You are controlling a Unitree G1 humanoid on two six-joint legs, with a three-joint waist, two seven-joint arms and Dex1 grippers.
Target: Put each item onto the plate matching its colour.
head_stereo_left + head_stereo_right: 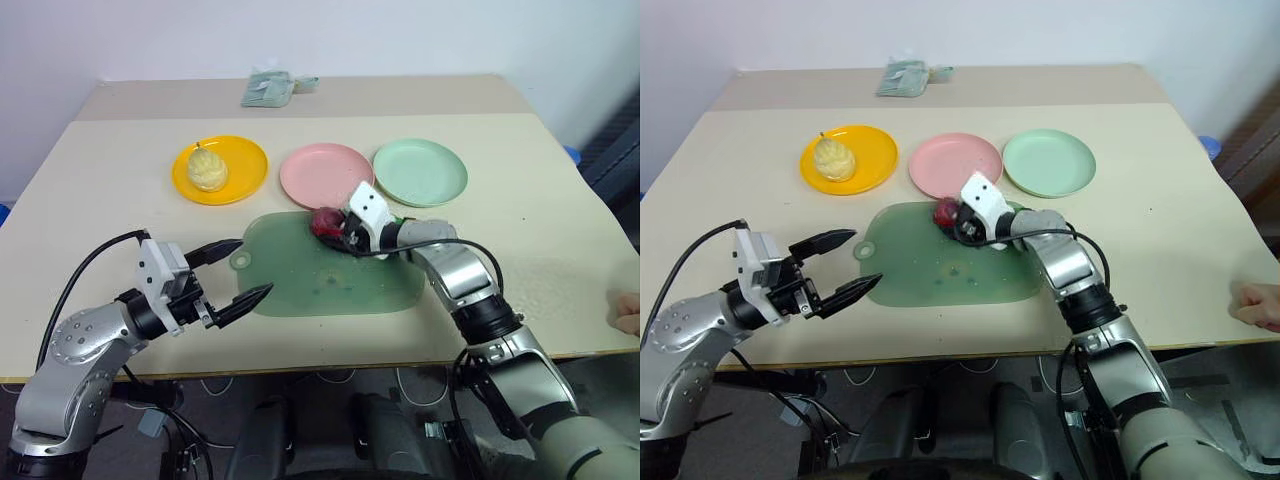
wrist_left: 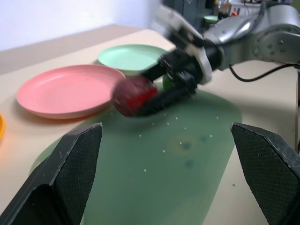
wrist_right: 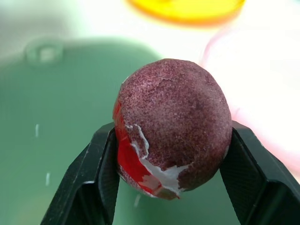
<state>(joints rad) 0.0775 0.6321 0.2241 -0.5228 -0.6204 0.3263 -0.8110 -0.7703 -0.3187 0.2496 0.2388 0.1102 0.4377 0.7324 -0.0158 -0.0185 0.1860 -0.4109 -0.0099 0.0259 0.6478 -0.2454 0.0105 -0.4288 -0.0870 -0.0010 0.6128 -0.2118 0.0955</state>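
Dark red ball [image 3: 172, 126] is held between the two black fingers of the right gripper [image 1: 334, 229], above the far edge of the green mat [image 1: 330, 275] — just near of the pink plate [image 1: 326, 173], which is judged to be its destination. Pale yellow pear [image 1: 207, 168] is already seated on the orange-yellow plate [image 1: 245, 160], far left; that pairing is counted as done. Mint green plate [image 1: 420, 170], far right, is unfilled, and what may be the green ball is largely hidden behind the right gripper. Left gripper [image 1: 235, 270] is held wide and empty — near left of the mat.
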